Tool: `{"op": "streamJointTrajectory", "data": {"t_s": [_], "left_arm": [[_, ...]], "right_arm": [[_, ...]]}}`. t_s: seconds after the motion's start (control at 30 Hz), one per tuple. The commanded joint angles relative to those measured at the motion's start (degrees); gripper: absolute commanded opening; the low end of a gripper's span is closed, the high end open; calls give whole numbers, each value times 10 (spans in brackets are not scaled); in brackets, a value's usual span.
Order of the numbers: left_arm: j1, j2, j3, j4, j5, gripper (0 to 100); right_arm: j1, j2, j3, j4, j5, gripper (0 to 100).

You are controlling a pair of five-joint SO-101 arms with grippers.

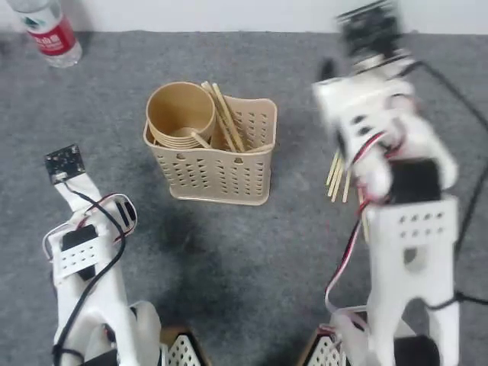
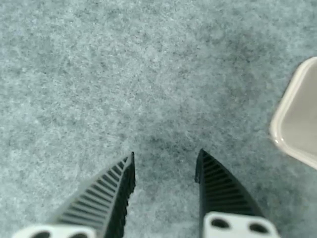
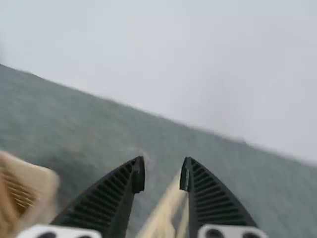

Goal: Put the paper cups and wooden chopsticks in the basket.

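A beige slotted basket stands mid-table on grey carpet. In it are stacked paper cups and several wooden chopsticks leaning against them. More loose chopsticks lie on the carpet right of the basket, beside my raised right arm. My right gripper is lifted and points toward the back wall. It is part open and empty, with the basket low to one side. My left gripper hangs open over bare carpet, a basket corner nearby.
A plastic water bottle with a red label stands at the far left back. The left arm sits at the front left, away from the basket. Cables run along both arms. A pale wall borders the carpet at the back.
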Motion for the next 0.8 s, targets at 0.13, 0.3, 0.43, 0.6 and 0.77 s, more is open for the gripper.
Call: {"op": "streamJointTrajectory", "data": {"t_s": [0.13, 0.3, 0.43, 0.6, 0.77], "left_arm": [[5, -2, -3, -12, 4, 192], [5, -2, -3, -12, 4, 192], [5, -2, -3, -12, 4, 192], [5, -2, -3, -12, 4, 192], [5, -2, -3, -12, 4, 192]], "right_arm": [[136, 160, -30, 99, 50, 123], [136, 308, -32, 97, 79, 121], [135, 394, -32, 80, 117, 120], [122, 451, -32, 57, 119, 119], [114, 488, -32, 21, 119, 119]]}}
